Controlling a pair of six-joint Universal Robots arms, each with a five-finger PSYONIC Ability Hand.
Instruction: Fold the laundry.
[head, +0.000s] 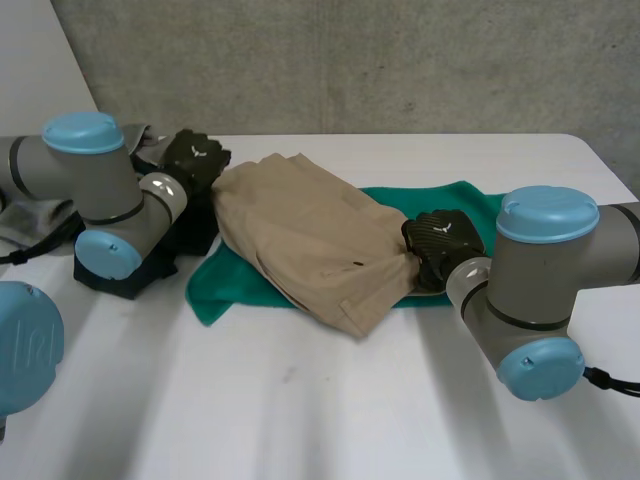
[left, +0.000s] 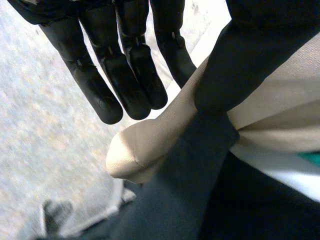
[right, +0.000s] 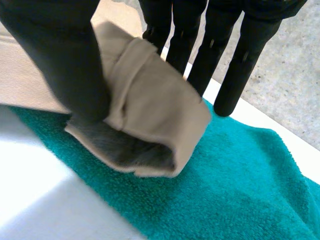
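Observation:
A tan garment (head: 300, 230) lies crumpled across a green towel (head: 215, 285) on the white table (head: 300, 400). My left hand (head: 195, 160) is at the garment's far left corner. In the left wrist view its thumb (left: 225, 70) presses a fold of the tan garment (left: 145, 145) against the straight fingers (left: 130, 75). My right hand (head: 440, 240) is at the garment's right edge. There its thumb (right: 55, 55) pinches the hemmed edge of the tan garment (right: 150, 100) against the fingers, just above the green towel (right: 240, 175).
A grey cloth (head: 30, 215) lies bunched at the table's far left. A black cloth lies under my left arm. A concrete wall stands behind the table. The near half of the table is bare white.

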